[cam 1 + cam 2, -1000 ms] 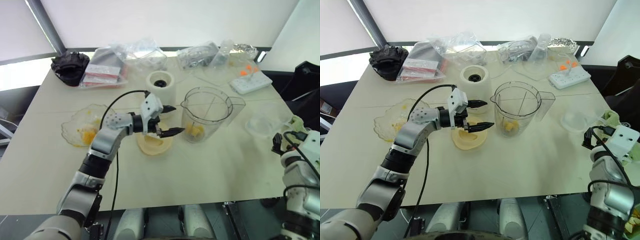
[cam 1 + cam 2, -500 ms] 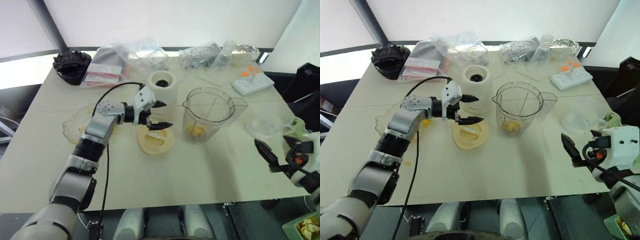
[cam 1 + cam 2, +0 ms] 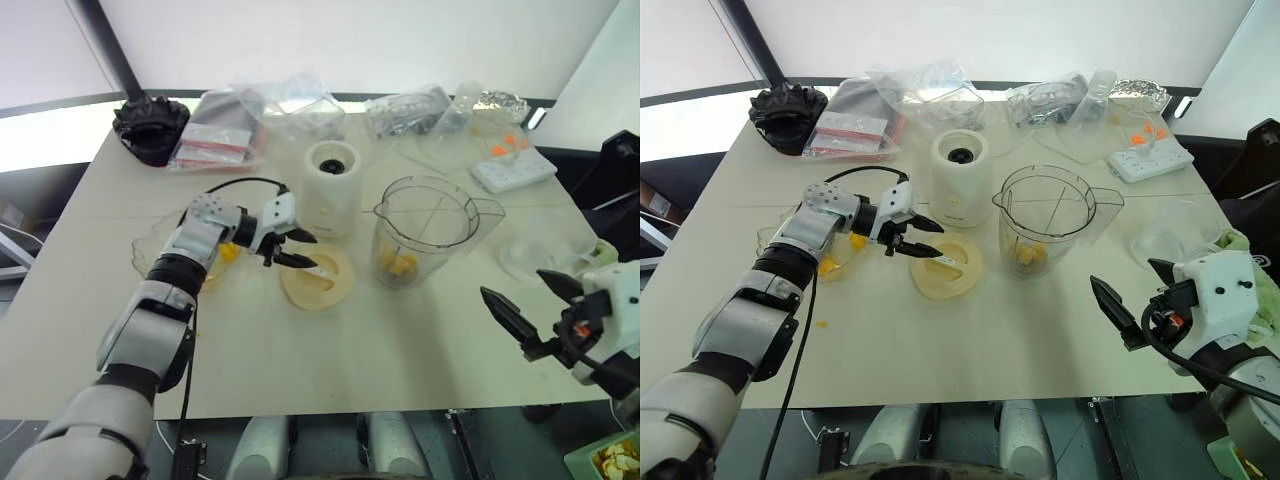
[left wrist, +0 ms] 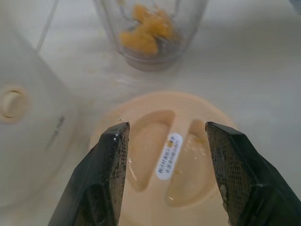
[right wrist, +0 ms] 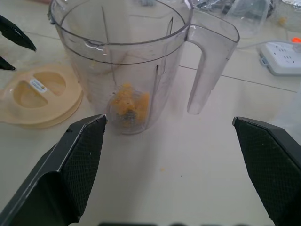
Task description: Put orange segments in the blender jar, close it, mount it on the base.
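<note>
jar (image 3: 425, 225) upright mid-table, orange pieces (image 3: 398, 264) at its bottom | base (image 3: 331, 185) just beside | lid (image 3: 318, 277) flat, left gripper (image 3: 290, 249) spread over it, empty | right gripper (image 3: 528, 305) spread wide, well apart

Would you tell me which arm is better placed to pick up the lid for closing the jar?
Left: the left gripper hangs open right over the lid; the right gripper is far off, beyond the blender jar.

Test bench: cluttered table (image 3: 330, 350), power strip (image 3: 512, 168), plastic bags (image 3: 285, 105).
</note>
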